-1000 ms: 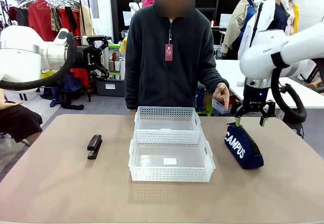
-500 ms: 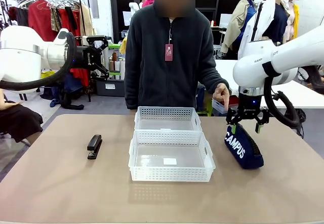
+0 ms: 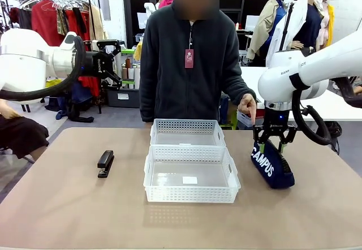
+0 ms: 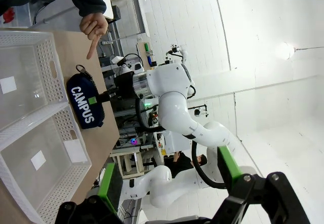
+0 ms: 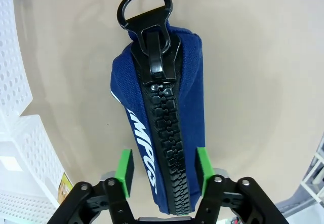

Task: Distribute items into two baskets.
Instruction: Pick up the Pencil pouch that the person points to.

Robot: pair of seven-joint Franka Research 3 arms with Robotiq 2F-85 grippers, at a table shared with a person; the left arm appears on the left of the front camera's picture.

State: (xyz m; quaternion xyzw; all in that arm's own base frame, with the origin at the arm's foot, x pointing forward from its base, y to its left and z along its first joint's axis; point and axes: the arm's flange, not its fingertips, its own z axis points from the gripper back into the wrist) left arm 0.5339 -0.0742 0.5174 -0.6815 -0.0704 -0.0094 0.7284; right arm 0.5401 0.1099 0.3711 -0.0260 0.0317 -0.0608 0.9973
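Right tool point(image 5: 163, 164) clasps the navy CAMPUS pouch point(image 5: 190, 82), its pads touching both flanks. The pouch stands zipper-up on the tabletop point(image 3: 68, 205), at 3 o'clock of the white lattice baskets point(image 3: 191, 147). Left tool point(image 4: 169, 178) gapes wide.

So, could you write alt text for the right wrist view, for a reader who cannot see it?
The right gripper straddles a navy blue zip pouch lying on the tan table, one green pad at each side. White baskets sit at the picture's left edge.
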